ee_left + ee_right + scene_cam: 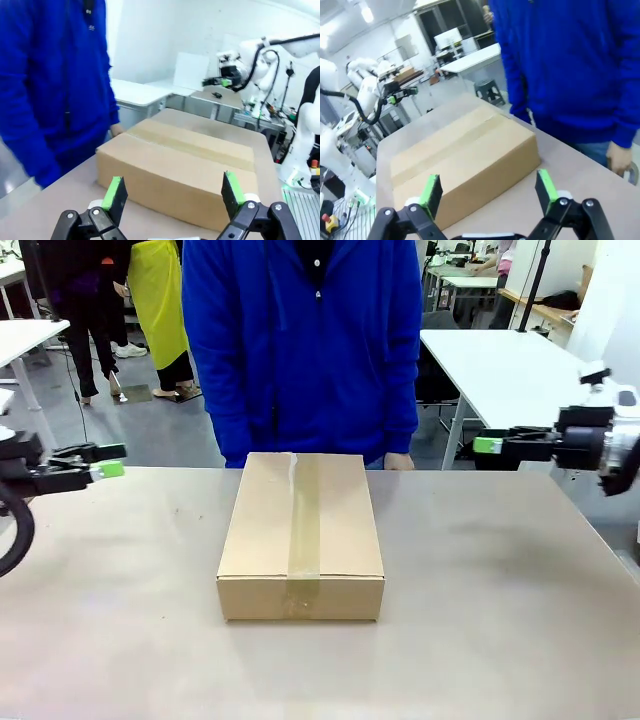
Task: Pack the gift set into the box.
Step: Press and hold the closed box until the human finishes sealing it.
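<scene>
The box (300, 535) is a plain brown corrugated carton, rectangular and flat-topped, its flaps down and a strip of clear glossy tape running along the middle seam and over the near face; it sits on the matte grey-beige bench (500, 620), about midway between the two arms and nearer the far edge than the near one; the contents cannot be seen.

The left end effector (112, 461) hangs above the bench's left edge, well apart from the carton, its black fingers with green pads pointing toward the middle; in the left wrist view the left end effector (171, 192) has its fingers spread wide with nothing between them, and the carton (180, 172) lies ahead of them, one long side facing the camera.

The right end effector (485, 444) is held off the bench's far right corner, also well apart from the carton; the right wrist view shows the right end effector (488, 190) parted wide and empty, the carton (465, 162) lying ahead on the smooth surface.

A person in a blue jacket (300, 340) stands close behind the far edge, a hand (398, 461) just beyond the carton's far right corner; broad bare bench lies to either side of the carton and in front of it.
</scene>
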